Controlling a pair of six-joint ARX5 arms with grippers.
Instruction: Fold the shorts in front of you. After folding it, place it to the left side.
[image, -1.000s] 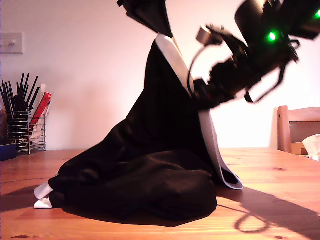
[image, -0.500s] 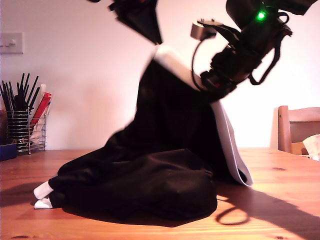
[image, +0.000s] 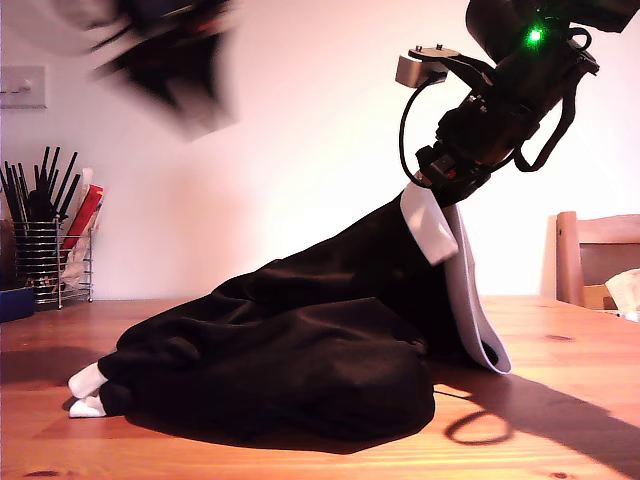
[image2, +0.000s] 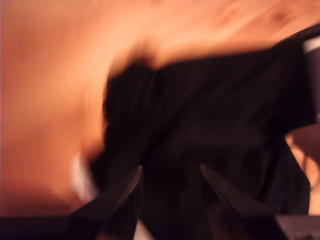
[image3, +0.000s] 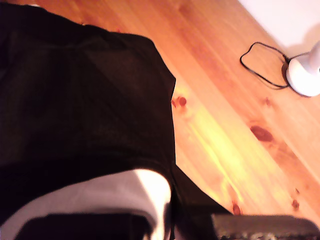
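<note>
Wooden table (image: 560, 350) is draped with the shorts (image: 300, 350); a utensil rack (image: 45, 260) stands well beside them. Their white band is gripped in my second gripper (image: 440, 185). Above them, my first gripper (image2: 170, 195) is seen parted and empty.

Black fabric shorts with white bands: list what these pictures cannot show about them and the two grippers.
- My first gripper: first wrist view is motion-blurred; jaws apart, nothing visibly between them.
- Its arm is a smear in the exterior view.
- My second gripper: the black fabric shorts with white bands hang from it, but its fingertips are hidden by cloth and cut off in the second wrist view.
</note>
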